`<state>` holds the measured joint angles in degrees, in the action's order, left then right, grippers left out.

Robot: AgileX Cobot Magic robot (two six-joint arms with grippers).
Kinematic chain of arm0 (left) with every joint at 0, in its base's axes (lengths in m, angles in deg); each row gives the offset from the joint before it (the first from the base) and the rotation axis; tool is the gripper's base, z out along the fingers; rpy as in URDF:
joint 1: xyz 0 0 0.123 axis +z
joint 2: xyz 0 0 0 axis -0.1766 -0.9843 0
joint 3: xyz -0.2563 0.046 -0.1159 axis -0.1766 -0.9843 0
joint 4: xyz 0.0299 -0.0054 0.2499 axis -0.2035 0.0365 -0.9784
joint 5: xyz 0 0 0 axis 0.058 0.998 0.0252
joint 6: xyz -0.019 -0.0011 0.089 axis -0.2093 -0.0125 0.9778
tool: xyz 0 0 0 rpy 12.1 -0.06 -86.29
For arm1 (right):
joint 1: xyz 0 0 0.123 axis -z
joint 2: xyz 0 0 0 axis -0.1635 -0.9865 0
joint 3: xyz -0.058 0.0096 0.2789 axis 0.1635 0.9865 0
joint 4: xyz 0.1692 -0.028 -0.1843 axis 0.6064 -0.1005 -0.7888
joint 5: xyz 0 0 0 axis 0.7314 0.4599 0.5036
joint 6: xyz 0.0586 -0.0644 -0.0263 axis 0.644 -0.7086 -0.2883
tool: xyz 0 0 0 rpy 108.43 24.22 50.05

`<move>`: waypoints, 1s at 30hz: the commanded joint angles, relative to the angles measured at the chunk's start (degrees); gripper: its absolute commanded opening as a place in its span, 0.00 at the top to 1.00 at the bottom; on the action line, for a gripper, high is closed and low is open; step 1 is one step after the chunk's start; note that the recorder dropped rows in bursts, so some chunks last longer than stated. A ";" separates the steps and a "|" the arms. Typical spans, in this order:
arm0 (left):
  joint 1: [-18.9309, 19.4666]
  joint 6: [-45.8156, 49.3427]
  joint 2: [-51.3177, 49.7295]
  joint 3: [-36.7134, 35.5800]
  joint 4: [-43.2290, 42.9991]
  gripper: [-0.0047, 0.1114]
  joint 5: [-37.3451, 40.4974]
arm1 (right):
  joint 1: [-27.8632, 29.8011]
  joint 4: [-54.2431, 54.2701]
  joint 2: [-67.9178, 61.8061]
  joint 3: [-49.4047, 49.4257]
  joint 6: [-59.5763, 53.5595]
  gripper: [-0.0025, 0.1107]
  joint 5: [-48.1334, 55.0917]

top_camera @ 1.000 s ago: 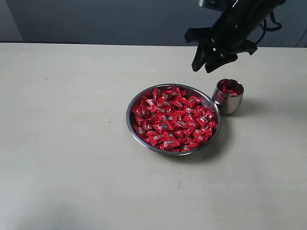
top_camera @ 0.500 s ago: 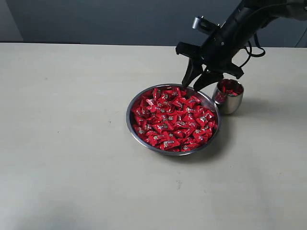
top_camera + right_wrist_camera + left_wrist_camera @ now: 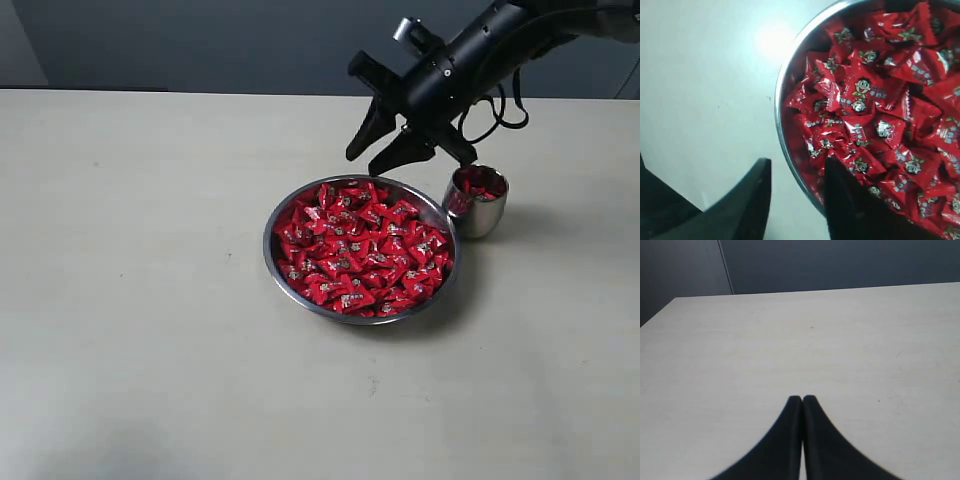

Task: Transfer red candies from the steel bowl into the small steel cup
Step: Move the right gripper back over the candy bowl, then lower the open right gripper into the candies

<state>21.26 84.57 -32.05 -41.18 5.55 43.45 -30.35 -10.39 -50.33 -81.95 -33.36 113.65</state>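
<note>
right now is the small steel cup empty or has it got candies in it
Not empty: red candies show inside the upright small steel cup.

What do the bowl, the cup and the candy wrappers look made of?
The bowl looks like polished metal, likely steel: its thin rim gleams and the inner wall mirrors the red. The cup looks like the same shiny metal, with red reflected on its side. The candies have glossy foil or plastic film wrappers, creased, with glints and printed figures; which of the two is unclear.
</note>
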 commanded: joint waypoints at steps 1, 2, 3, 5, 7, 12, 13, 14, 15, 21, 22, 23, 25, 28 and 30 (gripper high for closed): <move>-0.38 -0.08 0.27 -0.11 -0.11 0.96 -0.45 | -0.29 -7.84 0.39 0.01 11.64 0.67 -1.20; -0.38 -0.08 0.27 -0.11 -0.11 0.96 -0.45 | -0.57 -10.49 0.39 0.01 14.72 0.67 -1.20; -0.38 -0.08 0.27 -0.11 -0.11 0.96 -0.45 | -1.46 -14.34 0.39 0.01 17.76 0.67 -1.47; -0.38 -0.08 0.27 -0.11 -0.11 0.96 -0.45 | -3.22 -19.04 0.39 -0.55 22.87 0.67 -1.72; -0.38 -0.08 0.27 -0.11 -0.11 0.96 -0.45 | -5.73 -25.52 0.39 -2.14 29.85 0.67 -1.85; -0.38 -0.08 0.27 -0.11 -0.11 0.96 -0.45 | -11.13 -43.37 0.25 -9.31 46.67 0.67 2.75; -0.38 -0.08 0.27 -0.11 -0.11 0.96 -0.45 | -11.44 -44.63 -0.02 -11.05 48.29 0.67 2.75; -0.38 -0.08 0.27 -0.11 -0.11 0.96 -0.45 | -11.73 -45.41 -0.42 -12.69 48.82 0.67 2.75; -0.38 -0.08 0.27 -0.11 -0.11 0.96 -0.45 | -11.73 -45.39 -0.97 -14.40 48.82 0.67 2.75; -0.38 -0.08 0.27 -0.11 -0.11 0.96 -0.45 | -11.73 -45.28 -4.77 -18.43 51.52 0.67 2.75; -0.38 -0.08 0.27 -0.11 -0.11 0.96 -0.45 | -11.73 -45.16 -5.38 -18.43 51.81 0.67 2.75; -0.38 -0.08 0.27 -0.11 -0.11 0.96 -0.45 | -11.73 -45.28 -5.92 -18.43 52.15 0.67 2.75; -0.38 -0.08 0.27 -0.11 -0.11 0.96 -0.45 | -11.73 -45.97 -6.96 -18.43 53.09 0.67 2.75; -0.38 -0.08 0.27 -0.11 -0.11 0.96 -0.45 | -11.73 -45.99 -8.17 -18.17 54.53 0.67 2.75; -0.38 -0.08 0.27 -0.11 -0.11 0.96 -0.45 | -11.73 -46.09 -8.82 -18.14 55.64 0.67 2.75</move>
<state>21.26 84.57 -32.05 -41.18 5.55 43.45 -42.10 -55.45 -58.51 -99.95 20.56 116.11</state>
